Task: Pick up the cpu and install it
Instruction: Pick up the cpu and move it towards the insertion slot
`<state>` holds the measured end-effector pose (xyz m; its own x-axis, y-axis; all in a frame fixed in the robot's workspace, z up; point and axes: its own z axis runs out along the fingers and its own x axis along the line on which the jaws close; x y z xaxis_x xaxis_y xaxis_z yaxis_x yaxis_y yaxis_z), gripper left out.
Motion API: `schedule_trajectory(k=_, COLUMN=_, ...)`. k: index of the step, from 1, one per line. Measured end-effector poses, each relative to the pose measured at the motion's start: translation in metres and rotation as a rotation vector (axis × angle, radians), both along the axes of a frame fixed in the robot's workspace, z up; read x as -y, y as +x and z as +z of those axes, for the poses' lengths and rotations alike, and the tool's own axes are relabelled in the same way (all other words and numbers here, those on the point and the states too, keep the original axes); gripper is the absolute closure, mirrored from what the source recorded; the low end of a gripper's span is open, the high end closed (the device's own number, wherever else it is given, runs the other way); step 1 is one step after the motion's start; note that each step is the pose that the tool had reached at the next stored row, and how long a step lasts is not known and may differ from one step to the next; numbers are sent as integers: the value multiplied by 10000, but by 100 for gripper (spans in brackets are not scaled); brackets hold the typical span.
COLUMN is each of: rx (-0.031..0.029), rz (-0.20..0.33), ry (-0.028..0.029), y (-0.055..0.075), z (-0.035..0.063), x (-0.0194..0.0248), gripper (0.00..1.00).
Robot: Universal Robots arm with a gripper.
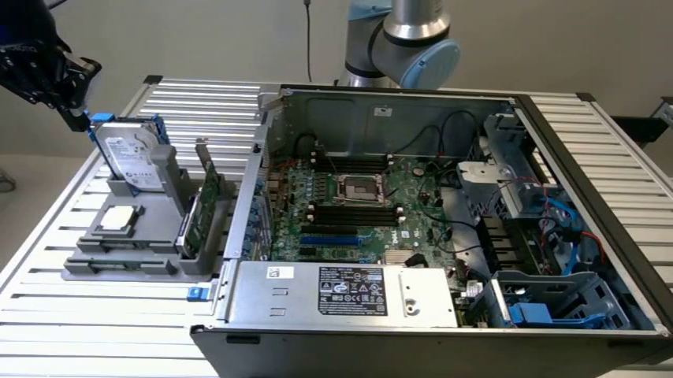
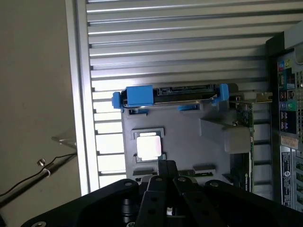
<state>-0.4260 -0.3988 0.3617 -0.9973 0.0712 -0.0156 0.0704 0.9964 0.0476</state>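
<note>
The tool hangs pointing down over the grey holder on the table, its fingers pressed together on nothing. Just past its tips the cpu lies flat in its recess (untouched). Beyond it stands the hard drive.

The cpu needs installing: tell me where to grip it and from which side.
Probably by two opposite edges of the cpu, from straight above: it lies flat, metal top up, in a seat of the grey holder, whose frame blocks a sideways approach.
</note>
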Motion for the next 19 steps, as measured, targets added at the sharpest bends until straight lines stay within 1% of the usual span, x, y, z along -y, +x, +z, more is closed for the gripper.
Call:
schedule_trajectory(k=2, rx=0, rz=0, ry=1, y=0, z=0, x=0, gripper=88)
schedule_trajectory(k=3, rx=0, rz=0, ry=0, y=0, z=0, x=0, gripper=83)
schedule_trajectory(k=4, rx=0, rz=0, ry=0, y=0, z=0, x=0, gripper=83)
schedule_trajectory(k=7, rx=0, rz=0, ry=0, y=0, z=0, x=0, gripper=64)
schedule_trajectory(k=8, rx=0, rz=0, ry=0, y=0, z=0, x=0, gripper=64)
schedule_trajectory(k=9, rx=0, rz=0, ry=0, y=0, z=0, x=0, gripper=58)
schedule_trajectory(k=10, rx=0, rz=0, ry=0, y=0, z=0, x=0, gripper=58)
schedule_trajectory(k=12, rx=-1, rz=1, ry=-2, y=-2, z=-1, x=1, gripper=46)
schedule_trajectory(k=13, rx=-1, rz=1, ry=-9, y=-3, z=-15, x=1, gripper=46)
schedule_trajectory(k=19, rx=-1, rz=1, ry=-10, y=-33, z=-123, x=1, gripper=46)
